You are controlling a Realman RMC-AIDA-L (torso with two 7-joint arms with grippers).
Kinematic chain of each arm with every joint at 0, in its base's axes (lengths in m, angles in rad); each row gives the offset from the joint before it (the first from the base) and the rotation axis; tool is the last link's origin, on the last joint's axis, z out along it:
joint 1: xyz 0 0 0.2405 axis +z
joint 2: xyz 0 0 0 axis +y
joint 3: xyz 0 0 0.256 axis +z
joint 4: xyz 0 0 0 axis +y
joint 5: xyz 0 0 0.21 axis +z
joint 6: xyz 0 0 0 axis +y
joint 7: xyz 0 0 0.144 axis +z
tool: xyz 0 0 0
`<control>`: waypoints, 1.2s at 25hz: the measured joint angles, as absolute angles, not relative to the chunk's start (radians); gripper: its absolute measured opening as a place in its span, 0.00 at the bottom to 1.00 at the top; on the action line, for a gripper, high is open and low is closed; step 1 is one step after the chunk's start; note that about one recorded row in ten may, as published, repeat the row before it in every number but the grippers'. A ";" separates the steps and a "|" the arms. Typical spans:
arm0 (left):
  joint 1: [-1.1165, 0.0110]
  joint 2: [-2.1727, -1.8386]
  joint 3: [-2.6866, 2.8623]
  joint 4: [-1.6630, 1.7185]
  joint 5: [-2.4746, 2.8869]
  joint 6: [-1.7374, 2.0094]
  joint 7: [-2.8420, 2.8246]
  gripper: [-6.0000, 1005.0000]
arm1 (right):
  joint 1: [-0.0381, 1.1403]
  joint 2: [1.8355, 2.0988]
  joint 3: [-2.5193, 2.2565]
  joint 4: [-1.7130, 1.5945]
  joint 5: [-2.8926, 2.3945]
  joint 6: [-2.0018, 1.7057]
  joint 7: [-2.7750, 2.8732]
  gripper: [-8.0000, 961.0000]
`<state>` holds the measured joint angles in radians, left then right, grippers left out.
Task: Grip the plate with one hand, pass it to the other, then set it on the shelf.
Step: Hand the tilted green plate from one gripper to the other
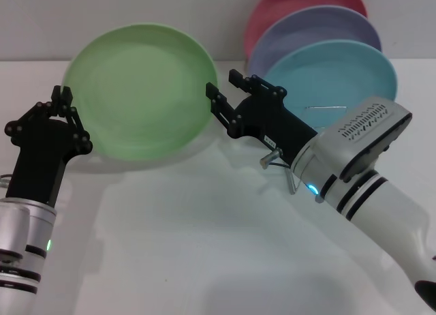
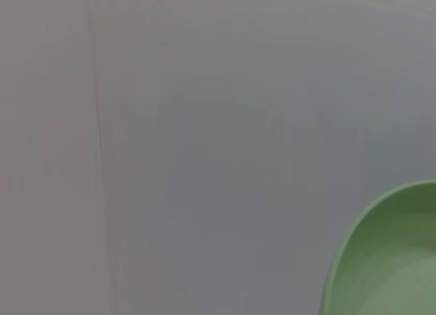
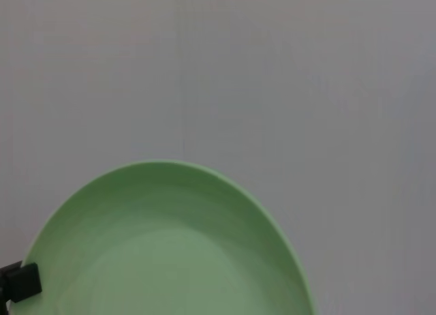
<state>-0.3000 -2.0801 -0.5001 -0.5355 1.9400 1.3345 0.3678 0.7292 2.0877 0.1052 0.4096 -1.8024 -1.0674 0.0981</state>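
A: Behind the right gripper, three plates stand in the wire rack: pink, lavender, sky-blue.

B: Green plate?

A: Held aloft, tilted, face toward us, left gripper clenched on its rim. Right jaws spread, just beside the opposite rim; table lies beneath.

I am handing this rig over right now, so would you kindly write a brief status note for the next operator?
Left gripper: shut on the far-left rim of the green plate, holding it lifted and tilted.
Right gripper: open, fingers either side of the plate's right rim, not yet closed.
Wire rack: behind the right arm, already holding pink, lavender and blue plates.
Done: pickup.
Left: close right, release left, set plate in rack.
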 joint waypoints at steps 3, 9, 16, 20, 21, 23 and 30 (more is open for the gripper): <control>-0.296 -2.080 -0.495 -0.569 1.904 1.325 0.428 0.04 | 0.735 2.088 0.107 0.414 -1.802 -1.054 0.098 0.49; -0.291 -2.080 -0.476 -0.593 1.858 1.322 0.481 0.04 | 0.738 2.089 0.125 0.415 -1.802 -1.033 0.098 0.49; -0.263 -2.080 -0.466 -0.638 1.837 1.327 0.556 0.04 | 0.744 2.089 0.140 0.416 -1.802 -1.004 0.098 0.49; -0.259 -2.080 -0.462 -0.647 1.830 1.329 0.577 0.04 | 0.751 2.089 0.143 0.416 -1.802 -0.991 0.098 0.49; -0.258 -2.080 -0.459 -0.659 1.817 1.328 0.599 0.04 | 0.753 2.089 0.143 0.417 -1.802 -0.989 0.098 0.49; -0.258 -2.080 -0.457 -0.665 1.810 1.327 0.611 0.04 | 0.756 2.089 0.143 0.418 -1.802 -0.986 0.098 0.49; -0.258 -2.080 -0.427 -0.703 1.748 1.325 0.687 0.04 | 0.761 2.089 0.143 0.420 -1.802 -0.975 0.098 0.49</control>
<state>-0.2576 -2.0800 -0.4266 -0.7033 1.7482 1.3250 0.6874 0.7607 2.0893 0.1427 0.4203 -1.8024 -0.9751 0.0981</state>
